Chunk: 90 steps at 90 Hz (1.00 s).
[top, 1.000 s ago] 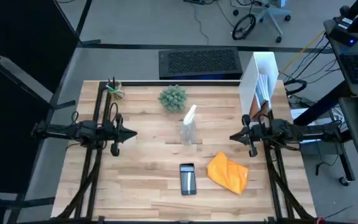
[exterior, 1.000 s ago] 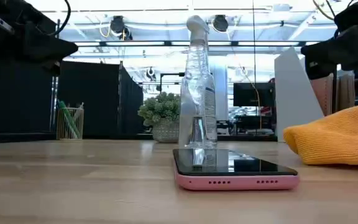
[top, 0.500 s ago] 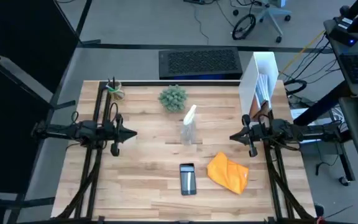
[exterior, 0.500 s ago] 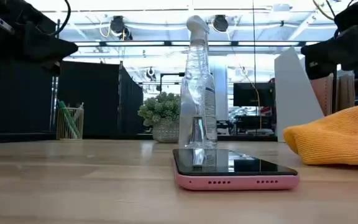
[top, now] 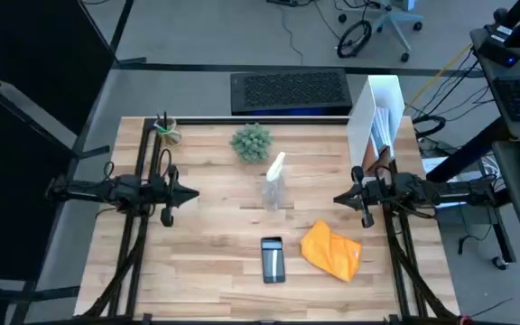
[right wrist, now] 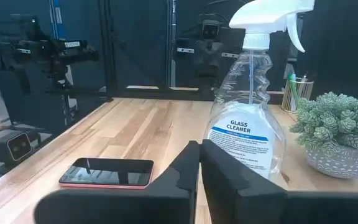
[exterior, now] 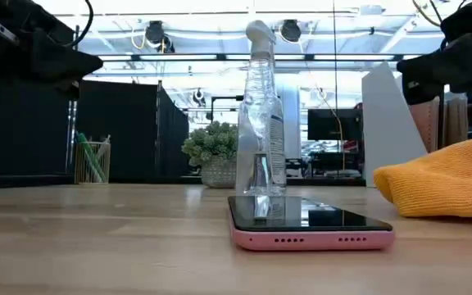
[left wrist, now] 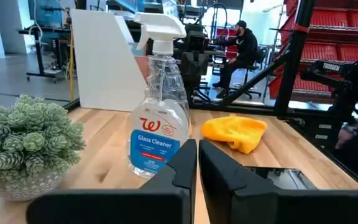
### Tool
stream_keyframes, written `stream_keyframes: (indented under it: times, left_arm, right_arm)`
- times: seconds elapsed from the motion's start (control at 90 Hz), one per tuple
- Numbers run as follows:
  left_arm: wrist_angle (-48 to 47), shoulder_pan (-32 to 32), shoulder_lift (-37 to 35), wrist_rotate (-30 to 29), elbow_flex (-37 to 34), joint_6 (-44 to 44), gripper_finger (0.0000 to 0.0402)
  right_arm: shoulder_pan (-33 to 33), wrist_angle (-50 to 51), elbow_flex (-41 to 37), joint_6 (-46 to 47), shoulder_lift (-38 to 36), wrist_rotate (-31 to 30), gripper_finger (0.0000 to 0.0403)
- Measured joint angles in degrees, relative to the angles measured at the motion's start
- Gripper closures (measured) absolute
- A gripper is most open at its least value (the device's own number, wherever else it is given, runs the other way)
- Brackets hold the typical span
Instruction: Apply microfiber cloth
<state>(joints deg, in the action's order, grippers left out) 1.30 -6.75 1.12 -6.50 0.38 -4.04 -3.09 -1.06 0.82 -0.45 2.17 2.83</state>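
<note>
Pincers point(top: 339, 199) apart from rumpled, soft microfiber cloth point(top: 332, 251)

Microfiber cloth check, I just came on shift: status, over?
Left hand and right hand shut, both raised, holding nothing. Microfiber cloth untouched on table, right of phone. Nothing blocking it.

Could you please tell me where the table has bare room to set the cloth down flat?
Bare wood lies left of the smartphone, toward the left arm, and between the spray bottle and the right tool. It is crowded where the microfiber cloth sits close beside the phone, and around the plant behind the bottle.
</note>
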Motion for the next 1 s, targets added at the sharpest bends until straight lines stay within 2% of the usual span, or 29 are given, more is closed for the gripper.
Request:
stream_keyframes:
  times: [1.0]
  left_arm:
    - [0.2,0.0,0.0,-1.0,0.0,1.4,0.0398]
  right_arm:
    - [0.0,0.0,0.0,0.0,0.0,0.0,0.0403]
